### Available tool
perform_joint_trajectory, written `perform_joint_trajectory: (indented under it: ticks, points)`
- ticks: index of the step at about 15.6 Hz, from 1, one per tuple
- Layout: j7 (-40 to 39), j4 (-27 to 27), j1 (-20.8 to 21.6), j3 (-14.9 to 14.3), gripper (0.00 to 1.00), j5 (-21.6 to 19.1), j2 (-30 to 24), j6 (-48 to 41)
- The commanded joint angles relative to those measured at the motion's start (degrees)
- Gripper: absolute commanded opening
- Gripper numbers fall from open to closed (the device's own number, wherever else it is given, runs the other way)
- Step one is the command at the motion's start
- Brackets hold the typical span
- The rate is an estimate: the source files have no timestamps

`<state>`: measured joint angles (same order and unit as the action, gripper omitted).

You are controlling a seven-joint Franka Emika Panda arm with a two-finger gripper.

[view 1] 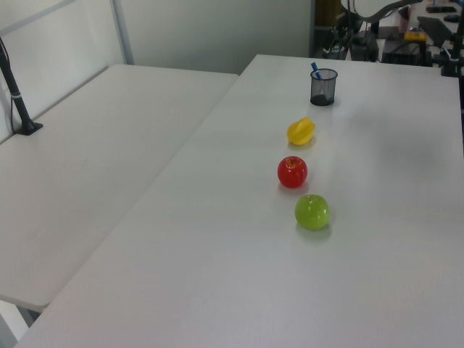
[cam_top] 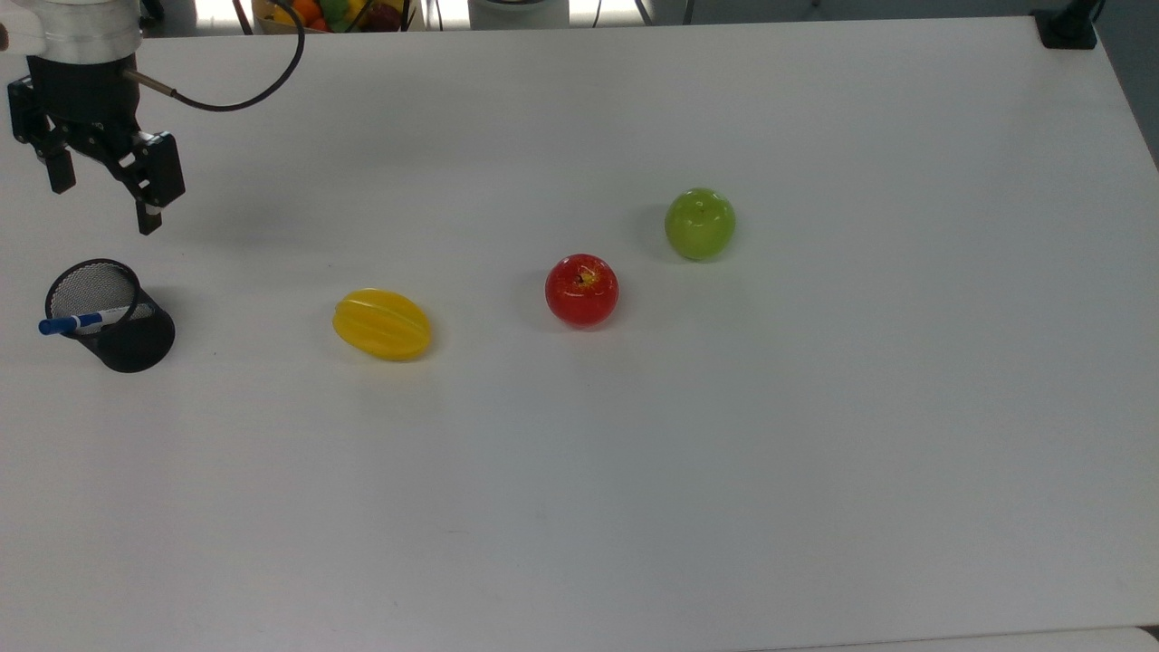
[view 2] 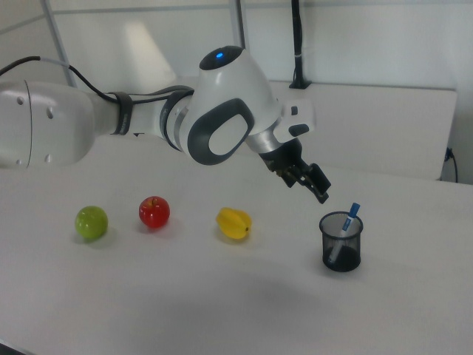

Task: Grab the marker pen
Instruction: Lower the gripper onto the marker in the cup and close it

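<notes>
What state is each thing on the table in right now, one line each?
Marker pen: standing tilted in the cup, blue cap sticking out, not gripped.
Mesh pen cup: upright, holding the pen.
Gripper: open, empty, above the table near the cup.
Yellow starfruit: on its side.
Red apple: stem up.
Green apple: resting untouched.

Robotics lab: bare white table [cam_top: 724, 471], white robot arm [view 2: 148, 122], black camera mount [view 1: 18, 94], toy fruit row, plain partition walls.

Top view overhead; left, right views oblique, sharing table [view 1: 391, 275]
</notes>
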<state>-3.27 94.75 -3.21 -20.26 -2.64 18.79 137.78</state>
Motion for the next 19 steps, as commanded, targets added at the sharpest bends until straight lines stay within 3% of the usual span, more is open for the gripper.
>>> perform_joint_trajectory:
  ticks: [1, 12, 19]
  points:
    - [-0.68, -1.14, -0.48, -0.4, 1.0, -1.4, 2.65, 3.89]
    - [-0.24, -2.55, -3.73, -0.31, 1.0, -7.64, 10.73, 21.21]
    - [1.08, -8.87, -6.63, 1.18, 0.92, -8.61, 16.53, 21.57]
